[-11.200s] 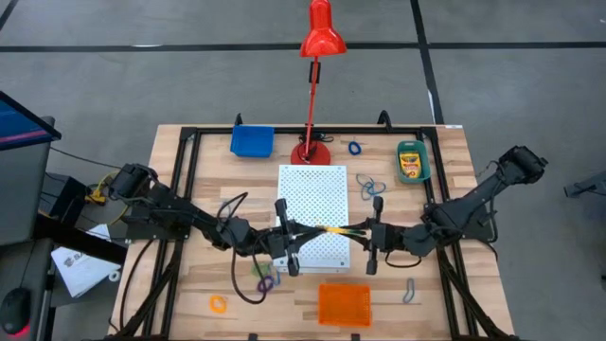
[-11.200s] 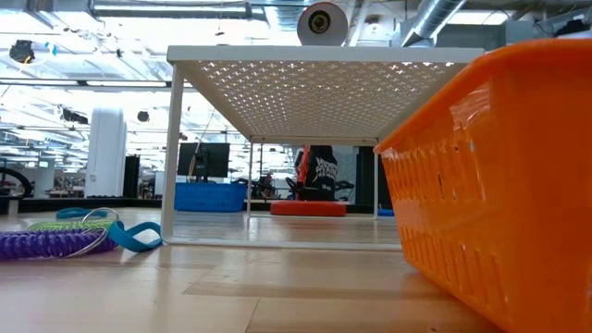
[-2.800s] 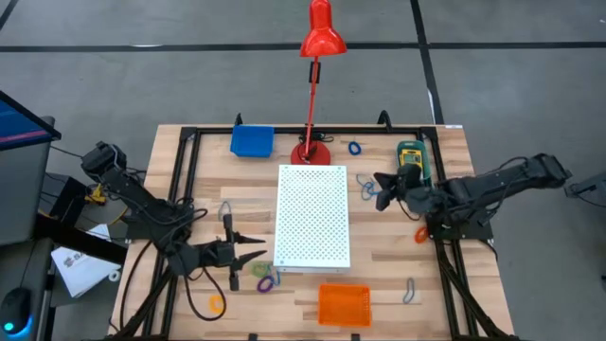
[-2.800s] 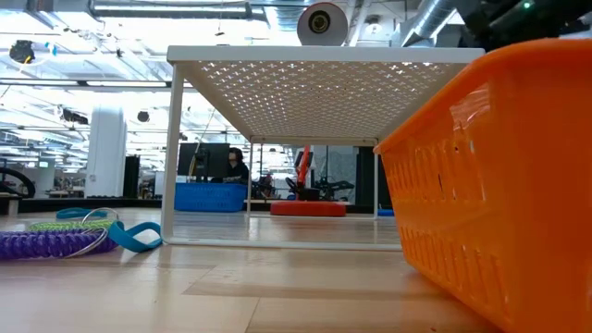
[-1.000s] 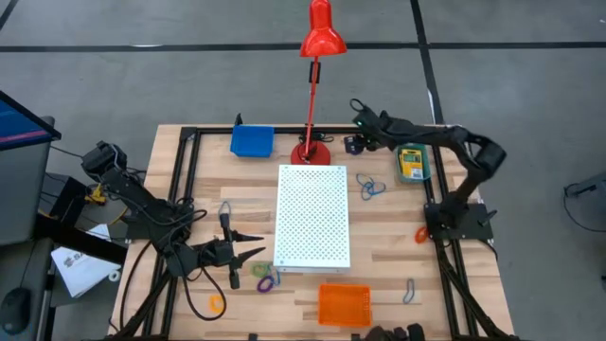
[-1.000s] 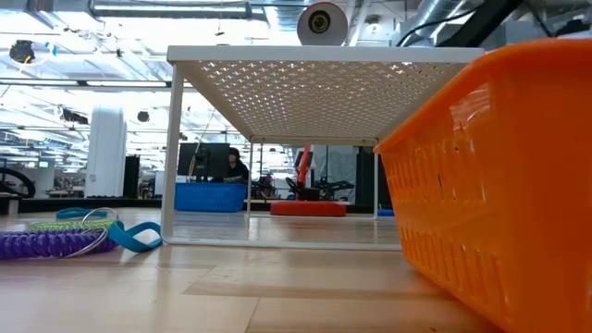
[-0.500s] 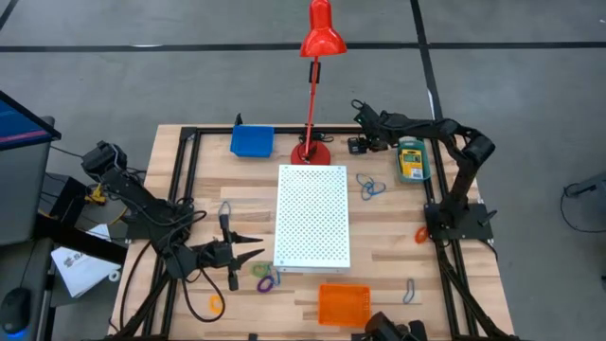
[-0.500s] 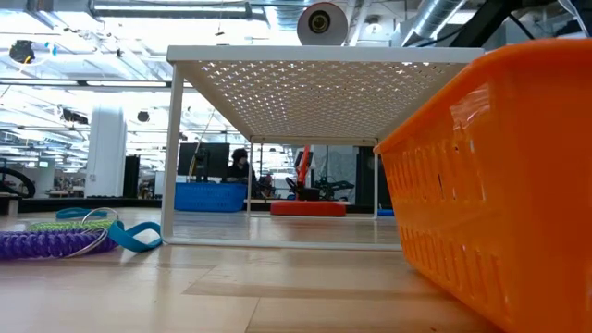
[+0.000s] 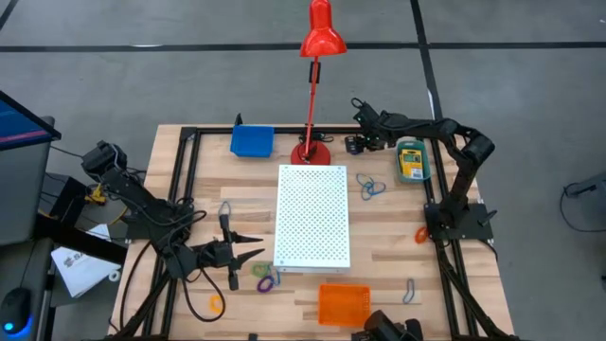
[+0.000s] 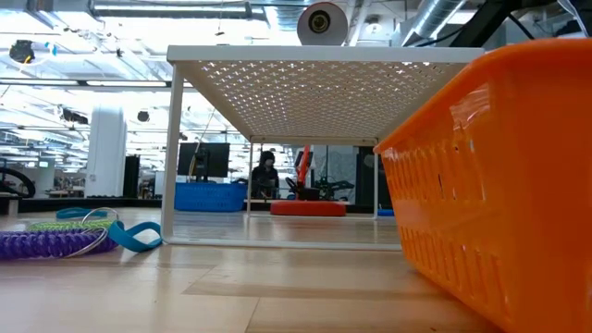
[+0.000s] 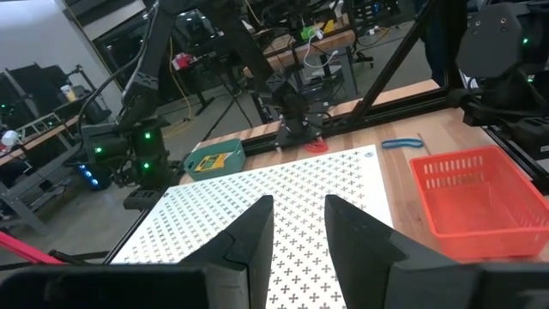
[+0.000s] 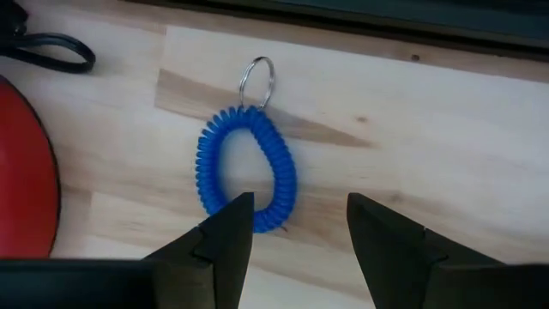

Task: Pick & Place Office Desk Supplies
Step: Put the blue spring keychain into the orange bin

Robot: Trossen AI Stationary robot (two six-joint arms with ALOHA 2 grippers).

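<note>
A blue coil loop (image 12: 249,172) with a metal key ring lies flat on the wood at the table's far edge, beside the red lamp base (image 9: 311,152). My right gripper (image 12: 296,227) (image 9: 355,144) hangs open just above it, pointing steeply down, one finger over the loop's near end and the other beside it. My left gripper (image 11: 298,232) (image 9: 251,248) waits open at the table's left. It points level at the white perforated board (image 9: 312,216). A crayon box sits in the teal tray (image 9: 411,161).
The blue tray (image 9: 252,140) stands far left and the orange tray (image 9: 344,304) at the near edge. Blue loops (image 9: 369,187), an orange clip (image 9: 420,234), a grey clip (image 9: 409,291), purple and green loops (image 9: 265,277) and an orange loop (image 9: 218,303) lie scattered on the wood.
My right gripper has swung from the table's middle and well down to the blue coil loop and tipped further downward, opening. The left arm has drawn back from the middle to the table's left.
</note>
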